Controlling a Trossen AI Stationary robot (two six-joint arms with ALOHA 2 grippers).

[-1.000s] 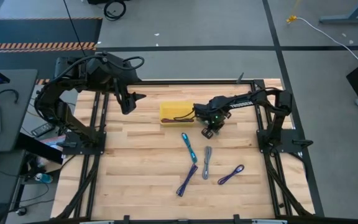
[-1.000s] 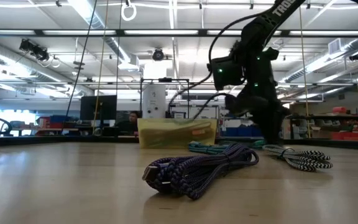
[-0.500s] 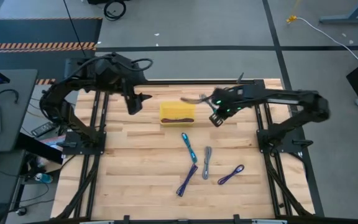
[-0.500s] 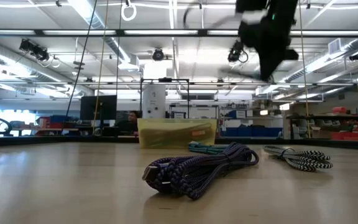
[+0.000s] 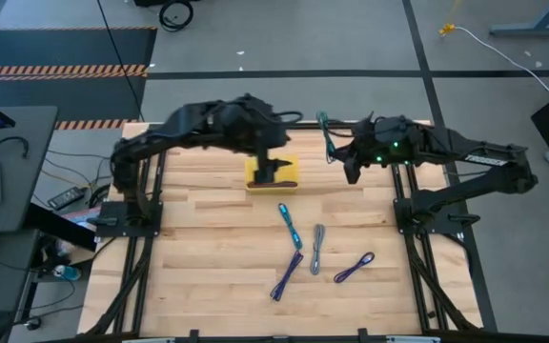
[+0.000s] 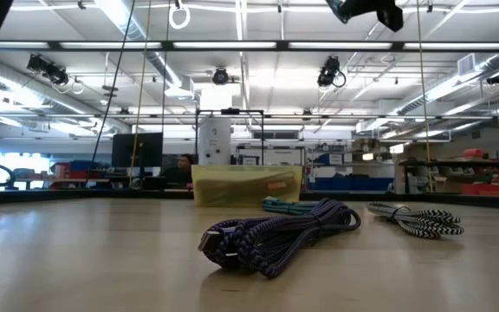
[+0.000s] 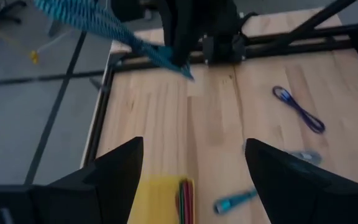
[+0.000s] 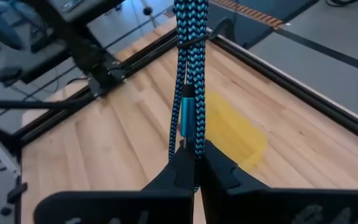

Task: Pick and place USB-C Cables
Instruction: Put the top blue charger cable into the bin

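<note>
My right gripper (image 5: 336, 152) is high over the table's far right part, shut on a teal-blue braided USB-C cable bundle (image 5: 324, 131). That bundle also shows in the left wrist view (image 7: 104, 25). My left gripper (image 5: 276, 177) hangs open over the yellow tray (image 5: 255, 171), its fingers apart (image 7: 191, 180) and touching nothing. Maroon and green cables (image 7: 185, 199) lie in the tray. On the table lie a teal-blue cable (image 5: 289, 225), a grey one (image 5: 318, 248) and two purple ones (image 5: 287, 276) (image 5: 354, 268). My right gripper pinches the teal-blue bundle between its two fingers at one end, by the metal plug (image 8: 188, 146). The bundle lies across the fingers and sticks up from their tips. It is lifted clear of the table and the tray.
A black frame (image 5: 417, 229) rims the wooden table, with arm bases at both sides. In the low view a purple bundle (image 6: 267, 238) lies nearest, a striped grey one (image 6: 418, 219) to its right, and the tray (image 6: 245, 185) behind. Bare wood lies at the near left.
My right gripper has risen from beside the tray and drawn back toward the table's far right, tipping from pointing down to a slant, with the teal-blue cable lifted clear. My left gripper, still open, has moved toward the table's right to above the yellow tray.
</note>
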